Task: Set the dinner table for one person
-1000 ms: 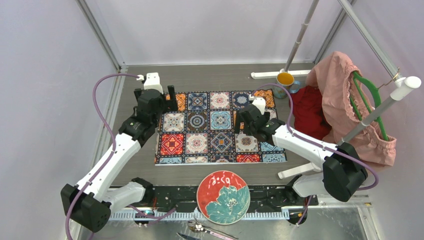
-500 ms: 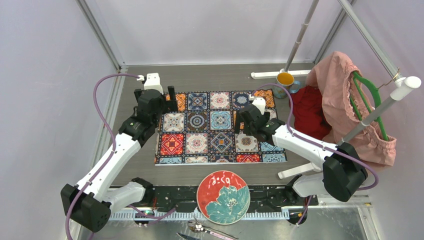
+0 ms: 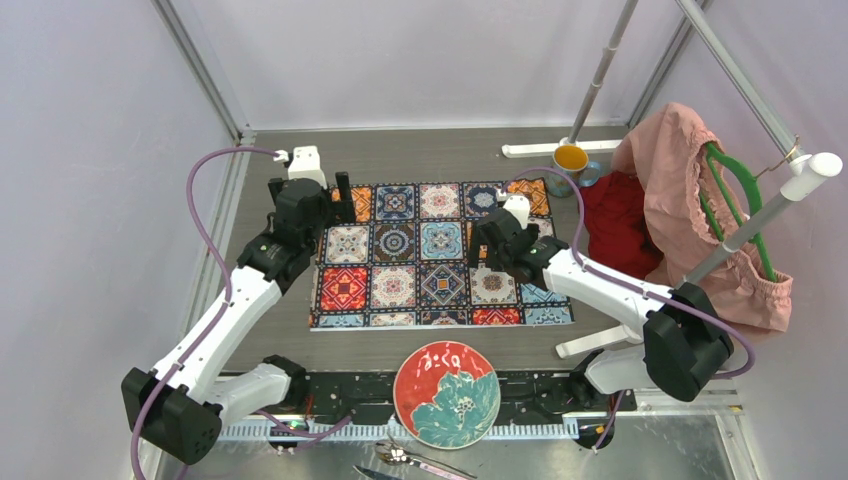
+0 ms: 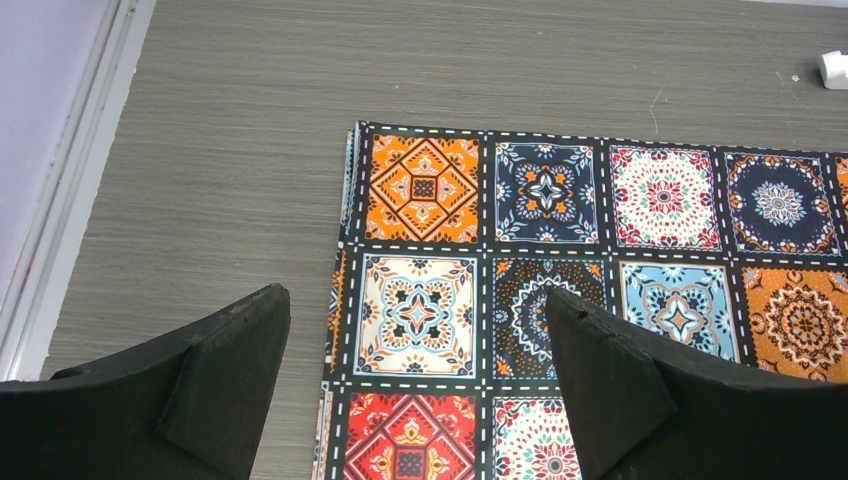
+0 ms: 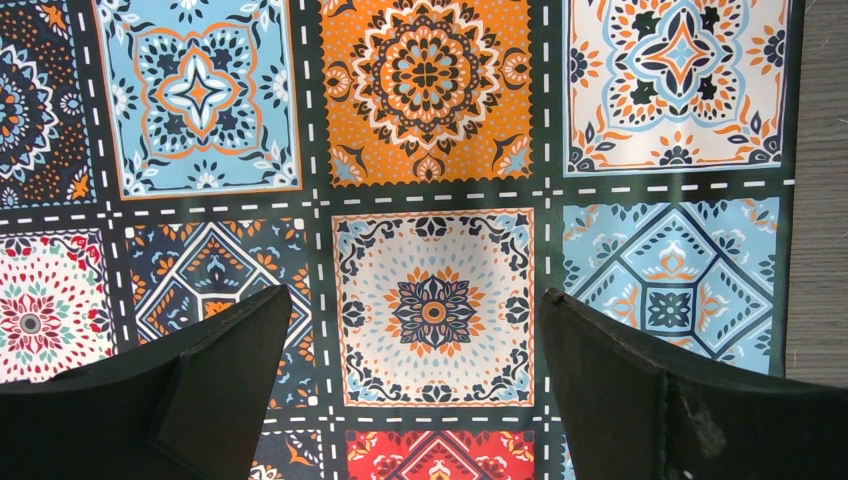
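Note:
The grey-brown wood-grain dinner table (image 3: 430, 150) carries a colourful tile-patterned cloth mat (image 3: 410, 255), spread flat. My left gripper (image 3: 337, 199) is open and empty above the mat's far left corner. In the left wrist view (image 4: 415, 300) its fingers straddle the mat's left edge (image 4: 345, 270). My right gripper (image 3: 483, 250) is open and empty above the right part of the mat. In the right wrist view (image 5: 415, 300) a cream tile (image 5: 433, 305) lies between its fingers. A round red-and-teal flower plate (image 3: 446, 394) lies at the near edge between the arm bases.
Metal cutlery (image 3: 410, 460) lies in front of the plate. A yellow cup (image 3: 570, 158) with a blue handle stands at the back right. Red cloth (image 3: 615, 220) and a pink garment (image 3: 690, 190) on a green hanger fill the right side. White rack poles (image 3: 600, 70) rise there.
Nothing. The right arm, the left arm and the mat have not moved.

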Motion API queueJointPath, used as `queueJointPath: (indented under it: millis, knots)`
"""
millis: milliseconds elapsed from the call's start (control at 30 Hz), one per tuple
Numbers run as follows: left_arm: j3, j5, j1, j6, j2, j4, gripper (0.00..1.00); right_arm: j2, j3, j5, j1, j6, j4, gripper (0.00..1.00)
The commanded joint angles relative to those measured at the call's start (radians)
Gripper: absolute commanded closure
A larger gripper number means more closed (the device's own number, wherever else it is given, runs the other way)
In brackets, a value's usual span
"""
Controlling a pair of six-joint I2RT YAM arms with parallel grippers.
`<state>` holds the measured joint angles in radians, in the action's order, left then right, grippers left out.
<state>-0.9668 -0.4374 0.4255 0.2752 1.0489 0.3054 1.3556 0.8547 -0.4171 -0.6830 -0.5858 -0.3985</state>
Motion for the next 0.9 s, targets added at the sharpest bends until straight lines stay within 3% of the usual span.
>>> queueJointPath:
  millis: [0, 867]
  knots:
    - [-0.020, -0.015, 0.002, -0.019, -0.003, -0.019, 0.00, 0.004, 0.037, -0.005, 0.005, -0.004, 0.027, 0.00]
    - [-0.020, -0.021, 0.002, -0.022, -0.010, -0.010, 0.00, 0.004, 0.033, 0.001, 0.006, -0.005, 0.028, 0.00]
